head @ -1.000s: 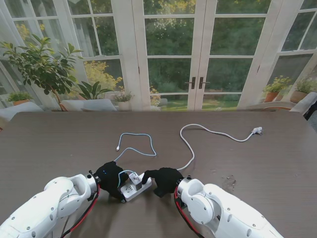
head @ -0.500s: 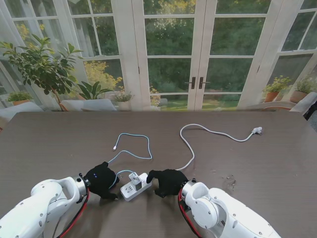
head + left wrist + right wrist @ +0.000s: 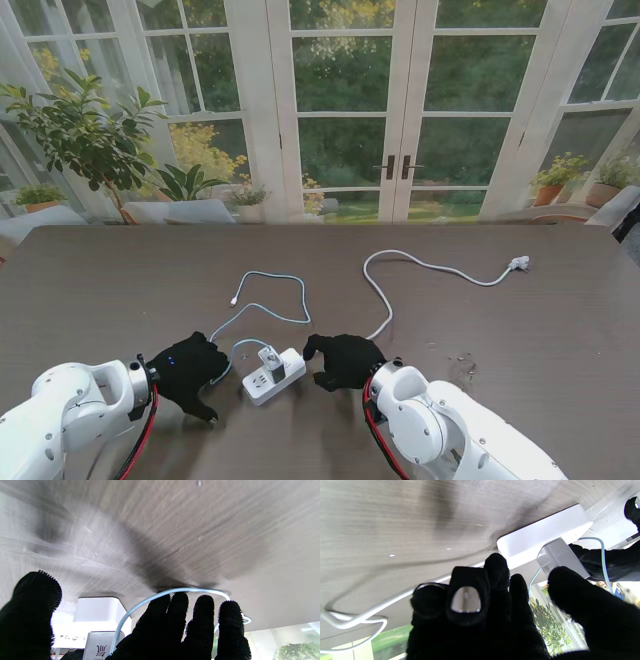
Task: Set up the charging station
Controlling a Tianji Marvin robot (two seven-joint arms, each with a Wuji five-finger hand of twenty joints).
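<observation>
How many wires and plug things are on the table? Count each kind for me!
Power strip with white cord: 1
Charger block plugged into the strip: 1
Light blue cable: 1
Total: 3

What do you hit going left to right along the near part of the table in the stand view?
Black-gloved left hand → white power strip with a white charger plugged in → black-gloved right hand → small scuff marks on the dark wood table.
</observation>
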